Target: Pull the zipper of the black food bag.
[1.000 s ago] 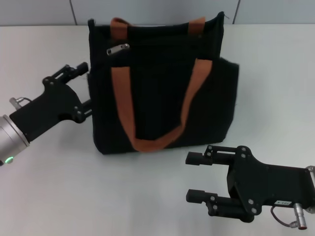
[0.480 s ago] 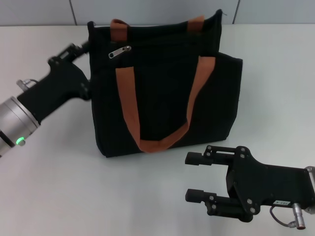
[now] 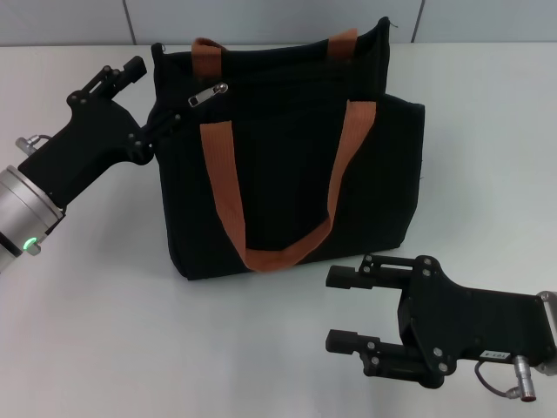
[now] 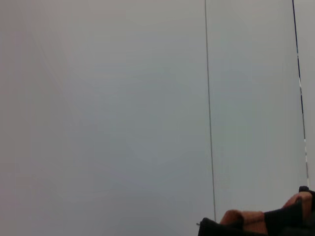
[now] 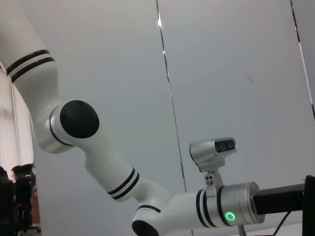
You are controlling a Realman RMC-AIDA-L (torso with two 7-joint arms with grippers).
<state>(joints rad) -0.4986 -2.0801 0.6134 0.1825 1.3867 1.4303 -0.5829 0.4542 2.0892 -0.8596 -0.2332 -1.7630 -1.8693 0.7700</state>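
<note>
The black food bag (image 3: 287, 165) stands upright mid-table, with orange-brown handles (image 3: 228, 200). The silver zipper pull (image 3: 207, 94) lies at the left end of the top edge. My left gripper (image 3: 150, 96) is open at the bag's upper left corner. One finger (image 3: 122, 73) is outside the bag's left side. The other finger (image 3: 171, 121) lies against the bag's front, just left of and below the pull. The left wrist view shows only a strip of bag and strap (image 4: 256, 219). My right gripper (image 3: 345, 310) is open and empty above the table in front of the bag's right part.
The white table (image 3: 104, 331) reaches a grey panelled wall (image 3: 261, 17) just behind the bag. The right wrist view shows my left arm (image 5: 98, 162), white with black bands and a green light ring.
My left gripper has risen along the bag's left side to its top corner, and one finger now lies on the bag's front near the pull. The bag shifted slightly. The right arm has not moved.
</note>
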